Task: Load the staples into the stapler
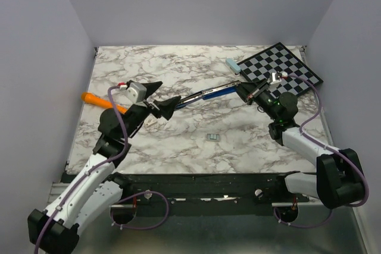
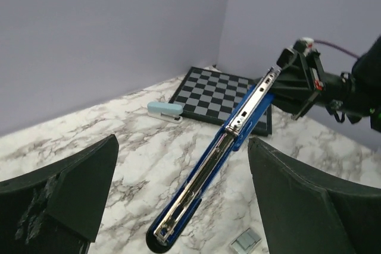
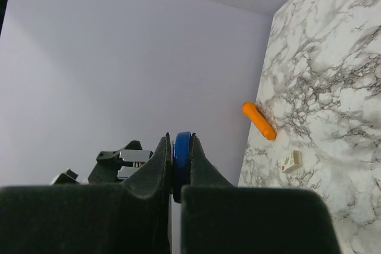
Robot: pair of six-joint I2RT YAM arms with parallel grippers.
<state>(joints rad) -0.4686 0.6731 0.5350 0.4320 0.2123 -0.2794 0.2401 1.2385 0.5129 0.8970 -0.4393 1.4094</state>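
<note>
Right hand (image 1: 245, 91): clamped on stapler (image 1: 208, 93), at its far end.
Left hand (image 2: 182, 147): spread wide, nothing gripped.
Staples (image 1: 212, 137): laid on tabletop (image 1: 149, 147), near of stapler.

stapler (image 1: 205, 94): centre of frame, over desk (image 1: 172, 69)
staples (image 1: 213, 137): on desk, below stapler
chessboard (image 1: 280, 66): upper right, on desk
</note>
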